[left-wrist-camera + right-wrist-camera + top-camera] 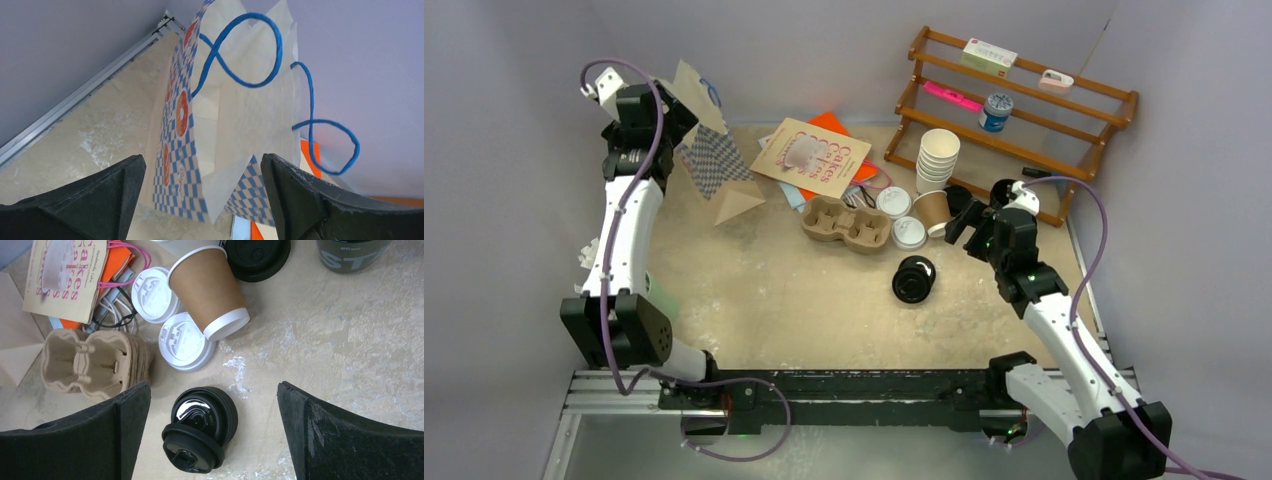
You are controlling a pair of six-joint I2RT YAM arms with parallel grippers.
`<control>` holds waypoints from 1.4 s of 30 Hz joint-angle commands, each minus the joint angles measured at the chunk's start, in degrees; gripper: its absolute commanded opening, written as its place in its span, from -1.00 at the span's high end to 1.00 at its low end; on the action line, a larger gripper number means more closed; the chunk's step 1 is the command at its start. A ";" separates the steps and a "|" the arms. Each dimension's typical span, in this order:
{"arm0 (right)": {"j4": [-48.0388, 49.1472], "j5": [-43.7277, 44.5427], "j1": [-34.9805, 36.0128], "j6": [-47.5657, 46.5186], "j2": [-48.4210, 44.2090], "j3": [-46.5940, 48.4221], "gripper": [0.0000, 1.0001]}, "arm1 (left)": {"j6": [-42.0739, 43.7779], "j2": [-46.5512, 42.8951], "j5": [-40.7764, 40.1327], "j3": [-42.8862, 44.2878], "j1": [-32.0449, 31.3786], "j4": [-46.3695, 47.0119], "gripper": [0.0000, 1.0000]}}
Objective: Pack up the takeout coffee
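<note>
Lids first: a few round black plastic lids lie piled on the mottled beige bench (350, 365), right of centre. One is tilted against the others, toward the near left. The lids are glossy, and their embossing is too small to read.

Farther back lies a brown paper cup (207, 292), tipped over. Its axis slants, and its thick white-banded end is the nearer to the black pile. Two flat white plastic lids (185, 342) lie just beside it, and a separate black lid (257, 257) lies behind it.

The right gripper (214, 390) hovers over the black pile, its matte black fingers spread wide and holding nothing.

Left of the white lids sits a moulded brown pulp cup carrier (95, 365) with rounded wells. Behind it a cream booklet (62, 280) shows "Cakes" in pink letters and rests on orange paper. A dark can (350, 252) at the far edge carries pale lettering that is cut off. A stack of lidless white cups (937, 158) stands before a slatted wooden rack (1024, 100).

At the far left stands a white paper bag (240, 125) with blue checks, orange rings and blue cord handles. The left gripper (202, 162) is spread wide with the bag ahead of its fingers, pinching nothing.
</note>
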 commanded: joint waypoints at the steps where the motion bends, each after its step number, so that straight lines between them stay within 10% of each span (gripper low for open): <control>1: -0.07 -1.25 -0.15 -0.31 0.15 2.53 -0.97 | 1.71 5.06 2.65 6.99 1.15 -2.27 -0.81; 9: -0.10 -1.76 -0.14 0.07 0.26 2.47 -0.97 | 0.65 11.93 3.31 9.85 1.27 -4.32 -0.50; 11: -0.29 -1.98 -0.16 0.23 0.17 2.61 -0.97 | 0.41 12.58 2.13 10.06 1.26 -5.53 -0.11; 14: -1.08 -2.88 -0.08 0.32 0.46 3.74 -0.97 | 4.10 11.28 3.73 10.22 1.22 -5.69 1.00; 27: -8.42 -22.05 1.15 -4.01 10.07 22.40 -0.91 | 13.70 -13.82 16.49 -3.10 -0.63 -4.15 1.00; 42: -6.87 -19.89 18.70 0.42 20.33 38.25 -0.90 | 17.57 -40.11 27.99 -26.80 -4.18 4.82 1.00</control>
